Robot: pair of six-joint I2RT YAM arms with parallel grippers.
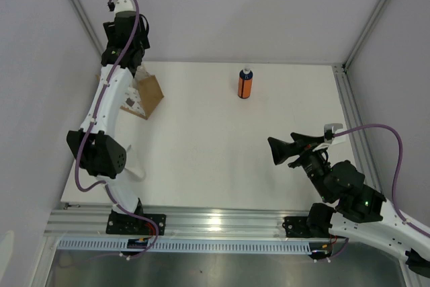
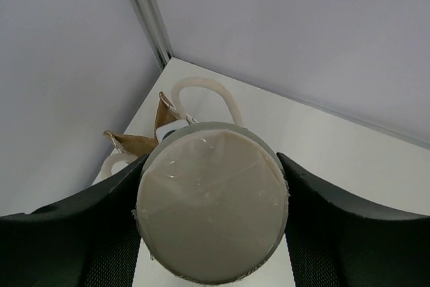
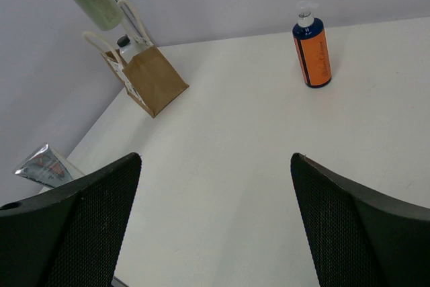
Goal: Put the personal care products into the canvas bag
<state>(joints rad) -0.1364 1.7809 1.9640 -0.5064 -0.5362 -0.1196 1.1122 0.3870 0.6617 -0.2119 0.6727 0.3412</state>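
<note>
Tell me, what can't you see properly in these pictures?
Bag inside: top view, the left arm covers it; left wrist view, the cylinder blocks it.
Orange bottle label: too small to read, top and right wrist views.
Foil packet: right wrist view, print too blurred to read.

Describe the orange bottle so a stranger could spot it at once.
On the white table, look near the far edge, right of centre, away from the canvas bag in the far left corner. The orange bottle stands upright alone; only it has an orange body, dark blue cap and pump.
</note>
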